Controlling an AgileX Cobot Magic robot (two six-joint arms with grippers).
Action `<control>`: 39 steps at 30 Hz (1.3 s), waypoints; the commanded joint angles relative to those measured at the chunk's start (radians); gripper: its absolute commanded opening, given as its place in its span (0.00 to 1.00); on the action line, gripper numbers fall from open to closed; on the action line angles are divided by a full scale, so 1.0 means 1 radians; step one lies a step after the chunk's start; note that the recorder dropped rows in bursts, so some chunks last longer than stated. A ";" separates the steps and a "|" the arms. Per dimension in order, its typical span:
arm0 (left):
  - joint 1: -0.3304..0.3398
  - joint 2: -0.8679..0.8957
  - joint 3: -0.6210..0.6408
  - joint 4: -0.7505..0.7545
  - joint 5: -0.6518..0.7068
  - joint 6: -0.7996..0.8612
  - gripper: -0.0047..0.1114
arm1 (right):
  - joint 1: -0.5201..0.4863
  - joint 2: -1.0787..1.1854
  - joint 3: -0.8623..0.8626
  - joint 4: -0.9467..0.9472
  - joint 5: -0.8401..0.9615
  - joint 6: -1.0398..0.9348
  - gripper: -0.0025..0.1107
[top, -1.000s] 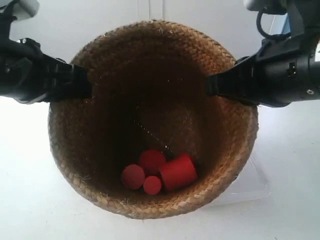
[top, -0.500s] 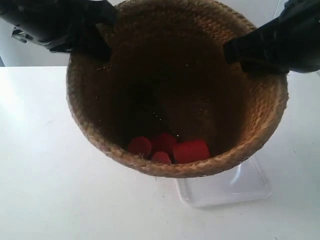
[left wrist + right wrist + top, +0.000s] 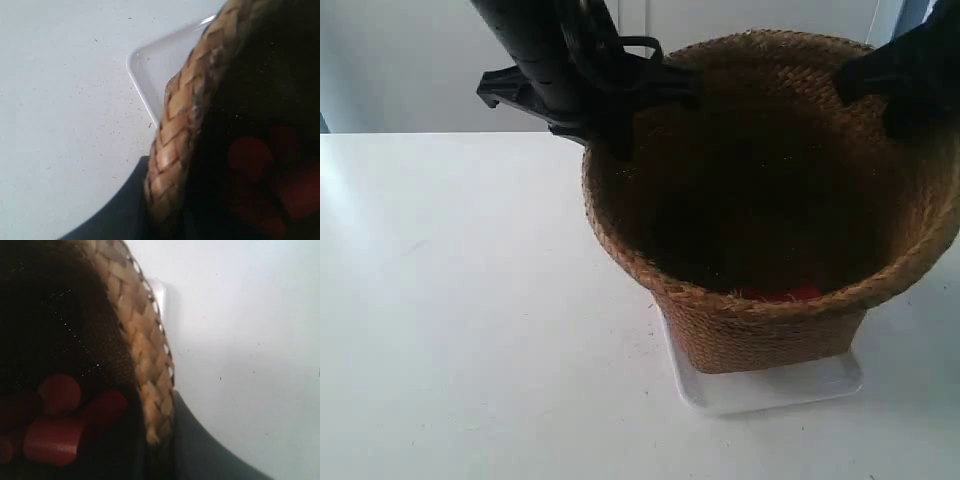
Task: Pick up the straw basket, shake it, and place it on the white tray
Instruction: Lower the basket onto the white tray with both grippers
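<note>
The straw basket (image 3: 760,330) is braided brown, the white tray (image 3: 770,392) glossy, and the blurred pieces (image 3: 52,440) inside look red.

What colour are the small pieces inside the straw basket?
The pieces are red, clearest in the right wrist view.

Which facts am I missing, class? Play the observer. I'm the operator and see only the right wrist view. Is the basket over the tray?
Observer: Yes. In the exterior view, the base of the straw basket is over the white tray, whose near edge pokes out.
Operator: Any tray elsewhere?
Observer: The left wrist view shows one rounded tray corner beyond the rim.
Operator: The other gripper?
Observer: There, a dark finger of the left gripper lies against the rim's outside.
</note>
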 commanded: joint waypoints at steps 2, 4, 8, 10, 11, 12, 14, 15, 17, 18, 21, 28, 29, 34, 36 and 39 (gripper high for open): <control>-0.001 0.038 -0.077 0.013 0.106 -0.015 0.04 | -0.087 0.052 -0.044 0.094 0.015 -0.128 0.02; -0.001 0.042 -0.084 0.013 0.106 -0.015 0.04 | -0.098 0.073 -0.048 0.139 0.015 -0.162 0.02; -0.001 0.049 -0.090 0.011 0.104 -0.024 0.04 | -0.100 0.140 -0.071 0.152 0.031 -0.183 0.02; -0.001 0.053 -0.090 0.008 0.101 -0.027 0.04 | -0.100 0.165 -0.091 0.152 0.044 -0.187 0.02; -0.001 0.058 -0.090 0.008 0.089 -0.037 0.04 | -0.100 0.175 -0.113 0.150 0.052 -0.198 0.02; -0.001 0.060 -0.090 0.004 0.079 -0.043 0.04 | -0.100 0.177 -0.127 0.145 0.060 -0.201 0.02; -0.001 0.067 -0.090 -0.045 0.046 -0.045 0.04 | -0.100 0.179 -0.172 0.125 0.074 -0.201 0.02; -0.006 0.071 -0.090 -0.052 0.032 -0.036 0.04 | -0.100 0.179 -0.194 0.120 0.078 -0.201 0.02; -0.015 0.075 -0.090 -0.002 0.024 -0.022 0.04 | -0.100 0.179 -0.197 0.133 0.080 -0.201 0.02; -0.017 0.077 -0.090 0.009 0.032 -0.022 0.04 | -0.100 0.179 -0.193 0.132 0.083 -0.201 0.02; -0.017 0.084 -0.090 0.019 0.052 -0.022 0.04 | -0.100 0.179 -0.193 0.137 0.087 -0.201 0.02; -0.017 0.111 -0.090 0.020 0.054 0.009 0.04 | -0.100 0.179 -0.184 0.137 0.087 -0.201 0.02; -0.017 0.111 -0.090 0.020 0.054 0.009 0.04 | -0.100 0.179 -0.173 0.137 0.087 -0.201 0.02; -0.017 0.111 -0.090 0.041 0.056 0.013 0.04 | -0.100 0.179 -0.100 0.176 0.061 -0.203 0.02; -0.017 0.111 -0.090 0.049 0.060 0.013 0.04 | -0.100 0.179 -0.089 0.176 0.061 -0.203 0.02; -0.017 0.111 -0.090 0.049 0.060 0.013 0.04 | -0.100 0.179 -0.090 0.167 0.057 -0.203 0.02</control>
